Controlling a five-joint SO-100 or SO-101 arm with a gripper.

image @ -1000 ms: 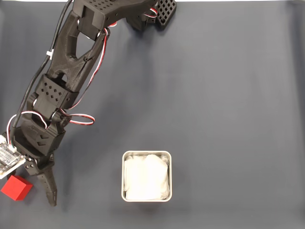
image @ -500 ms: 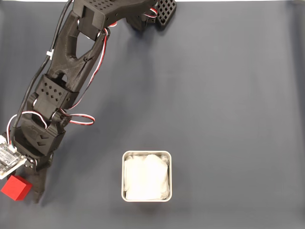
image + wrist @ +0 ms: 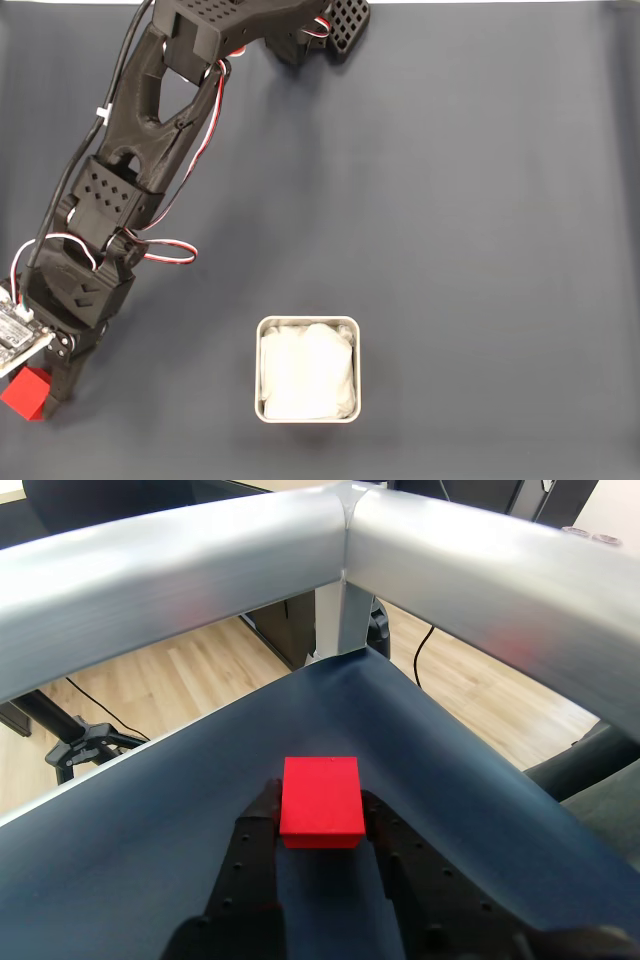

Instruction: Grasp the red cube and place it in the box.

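Observation:
The red cube [image 3: 22,393] sits at the far left front of the dark mat in the fixed view, close to the mat's left edge. My gripper [image 3: 42,385] is down over it, its black fingers closed in against the cube's sides. In the wrist view the red cube [image 3: 320,798] lies between the two black fingers [image 3: 258,820], each pressed to one side face, so my gripper [image 3: 320,808] is shut on it. The box [image 3: 308,321], with a metallic rim and white lining, stands near the middle front, well to the right of the cube.
The arm [image 3: 140,130] reaches from its base [image 3: 320,25] at the top edge down the left side. In the wrist view, aluminium frame bars [image 3: 340,540] meet at the table corner just beyond the cube, with wooden floor behind.
The gripper's outer finger has swung left from a wide-open stance and closed against the cube. The cube and the arm have barely shifted.

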